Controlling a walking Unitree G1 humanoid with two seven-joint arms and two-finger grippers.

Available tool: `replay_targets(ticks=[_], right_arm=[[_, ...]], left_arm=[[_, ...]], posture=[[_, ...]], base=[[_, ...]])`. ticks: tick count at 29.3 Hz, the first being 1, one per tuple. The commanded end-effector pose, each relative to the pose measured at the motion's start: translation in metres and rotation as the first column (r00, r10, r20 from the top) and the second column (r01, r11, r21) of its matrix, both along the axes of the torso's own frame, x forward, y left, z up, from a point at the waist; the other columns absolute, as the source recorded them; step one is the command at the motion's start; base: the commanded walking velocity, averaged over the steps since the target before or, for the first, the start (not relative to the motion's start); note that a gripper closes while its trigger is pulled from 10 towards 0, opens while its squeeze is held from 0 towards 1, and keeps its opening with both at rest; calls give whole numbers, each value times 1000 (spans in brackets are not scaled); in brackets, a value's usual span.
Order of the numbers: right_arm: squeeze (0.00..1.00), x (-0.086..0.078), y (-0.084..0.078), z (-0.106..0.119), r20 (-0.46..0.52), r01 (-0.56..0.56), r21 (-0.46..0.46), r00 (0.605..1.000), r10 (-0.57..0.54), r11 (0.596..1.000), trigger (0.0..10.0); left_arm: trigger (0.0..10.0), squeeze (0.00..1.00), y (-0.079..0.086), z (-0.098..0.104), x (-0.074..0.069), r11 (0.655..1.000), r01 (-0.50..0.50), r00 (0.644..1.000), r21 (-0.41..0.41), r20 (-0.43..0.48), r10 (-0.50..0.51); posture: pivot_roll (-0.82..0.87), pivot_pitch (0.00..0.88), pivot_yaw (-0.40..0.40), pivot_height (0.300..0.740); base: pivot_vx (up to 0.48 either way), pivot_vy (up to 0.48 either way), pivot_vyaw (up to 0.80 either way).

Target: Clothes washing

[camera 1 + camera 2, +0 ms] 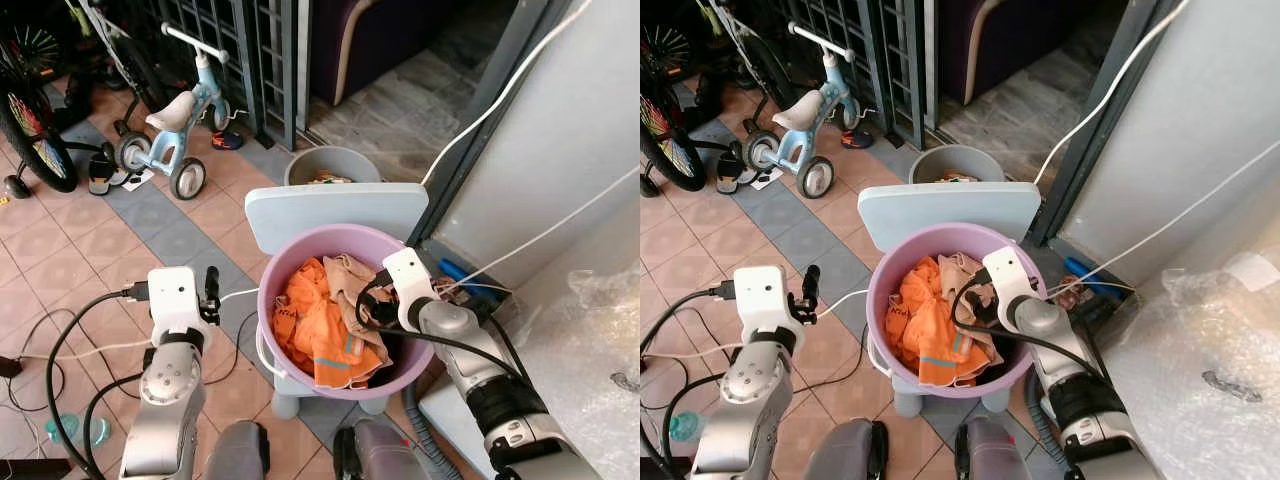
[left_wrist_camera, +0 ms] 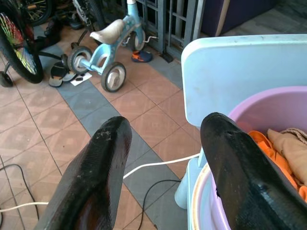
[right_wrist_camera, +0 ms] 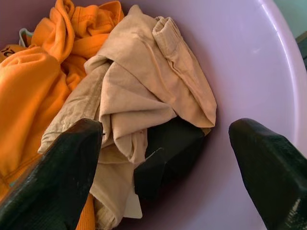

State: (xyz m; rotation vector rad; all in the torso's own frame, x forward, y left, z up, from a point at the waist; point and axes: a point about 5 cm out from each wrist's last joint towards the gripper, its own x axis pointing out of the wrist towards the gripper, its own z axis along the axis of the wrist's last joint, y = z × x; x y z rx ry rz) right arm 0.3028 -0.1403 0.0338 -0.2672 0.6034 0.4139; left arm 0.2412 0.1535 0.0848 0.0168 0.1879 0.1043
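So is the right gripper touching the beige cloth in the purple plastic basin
Cannot tell. In the right wrist view the right gripper is open around the beige cloth in the purple plastic basin, but contact isn't plain.

A round lilac basin (image 1: 275, 285) sits on a pale blue plastic chair (image 1: 300, 215), holding a loose heap of crumpled clothes. Bright orange garments (image 1: 315, 325) with grey reflective stripes fill the side on the robot's left, and a beige garment (image 3: 144, 91) lies bunched beside them toward the right wall. A dark, nearly black piece (image 3: 168, 151) shows beneath the beige one
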Motion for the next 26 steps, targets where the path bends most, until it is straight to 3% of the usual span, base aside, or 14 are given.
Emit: replay_targets(ticks=[1,6,18,19,20,21,26], right_arm=[[0,-5,7,-8,-50,-28,-1,998,28,1000,10000],[0,-8,19,-19,-123,43,59,992,-36,997,10000],[0,-9,61,-31,-123,107,78,988,-97,991,10000],[0,-8,65,-31,-118,106,79,988,-96,991,2549],[0,-8,69,-31,-114,105,81,989,-95,991,2549],[0,-8,72,-31,-121,116,91,987,-105,989,0],[0,-6,75,-31,-175,209,144,967,-183,967,0]], left_arm=[[10000,0,7,-3,-9,999,-26,999,32,-39,27],[10000,0,15,-12,-25,998,-27,992,50,-121,33],[10000,0,22,-4,-52,996,-14,987,83,-157,27],[10000,0,22,-3,-55,996,-18,986,84,-161,31],[10000,0,22,-3,-58,996,-20,986,84,-164,34],[10000,0,23,-2,-59,996,-21,985,84,-167,35],[10000,0,23,-1,-61,996,-28,984,85,-176,42]], posture=[[84,223,-37,740],[114,236,-30,740],[210,290,-42,740],[218,295,-44,740],[220,297,-46,740],[222,307,-47,740],[219,319,-53,740]], base=[[0,0,0],[0,0,0],[0,0,0],[0,0,0],[0,0,0],[0,0,0],[0,0,0]])
